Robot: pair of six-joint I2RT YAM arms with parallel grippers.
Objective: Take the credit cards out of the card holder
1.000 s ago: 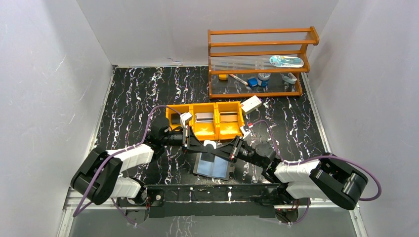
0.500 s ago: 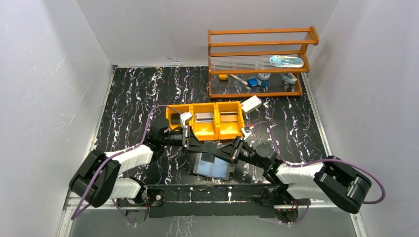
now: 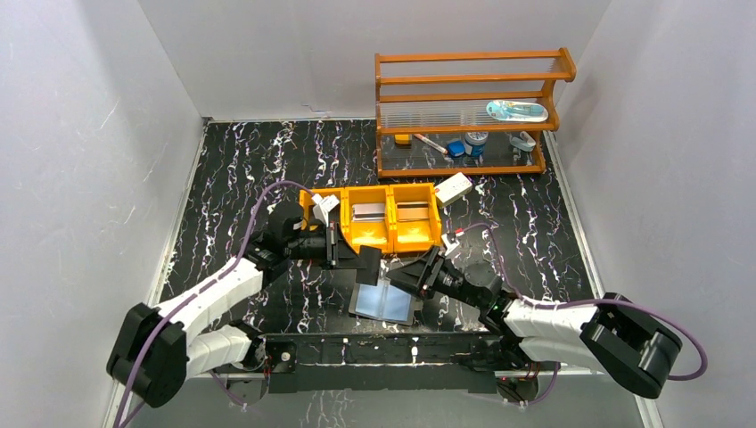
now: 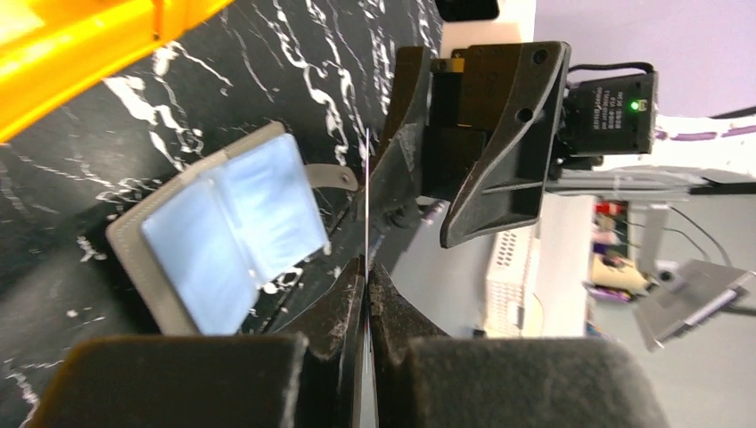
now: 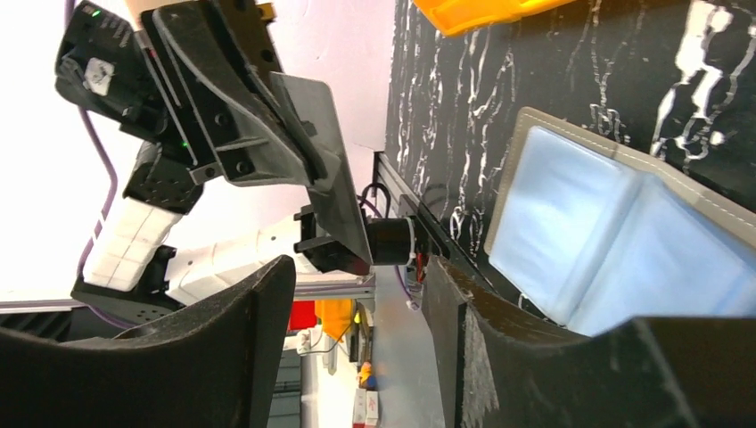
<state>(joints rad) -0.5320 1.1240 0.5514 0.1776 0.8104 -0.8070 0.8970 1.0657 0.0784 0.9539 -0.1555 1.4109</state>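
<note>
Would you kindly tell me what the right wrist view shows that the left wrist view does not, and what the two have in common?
Only the right wrist view shows the flat dark face of the credit card, gripped by the left gripper. Only the left wrist view shows that card edge-on, a thin line between its own shut fingers, and the right gripper from outside. Both show the open card holder, a corner of the orange tray and the marbled table.
</note>
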